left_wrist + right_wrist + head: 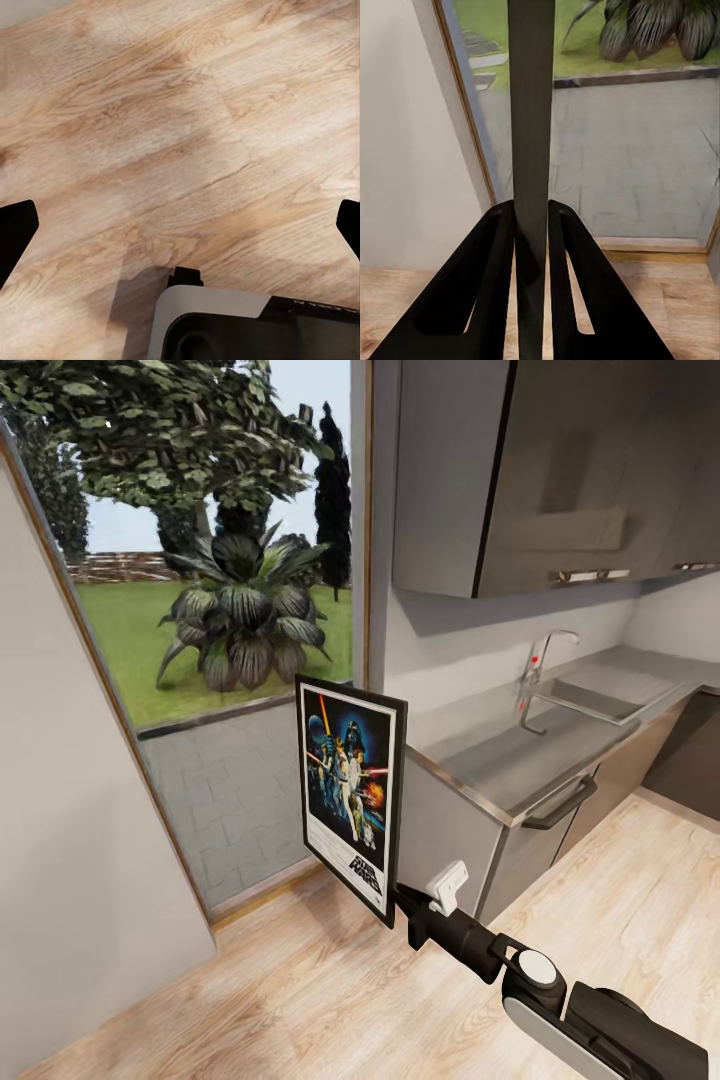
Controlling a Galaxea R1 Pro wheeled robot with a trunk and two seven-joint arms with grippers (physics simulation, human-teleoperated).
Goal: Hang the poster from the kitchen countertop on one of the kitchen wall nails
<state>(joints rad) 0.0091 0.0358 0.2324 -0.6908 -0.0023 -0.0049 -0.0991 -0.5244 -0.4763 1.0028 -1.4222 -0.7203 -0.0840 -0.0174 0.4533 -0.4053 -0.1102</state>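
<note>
countertop [520, 755] w/ sink sits right of the window. poster [350, 795] upright in air off its left end, above wood floor [180, 150]. right gripper [532, 225] fingers [499, 255] clenched on poster's right edge near the bottom. left gripper [180, 225] fingers [15, 232] spread wide, nothing between.

The poster's [350, 792] lower corner leaves the right gripper [398, 900] in view; the counter [520, 755] runs off the right edge, the upper cabinets [560, 470] off the top.

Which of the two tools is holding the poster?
The right tool: its fingers clamp the poster edge. The left tool is open over bare floor.
</note>
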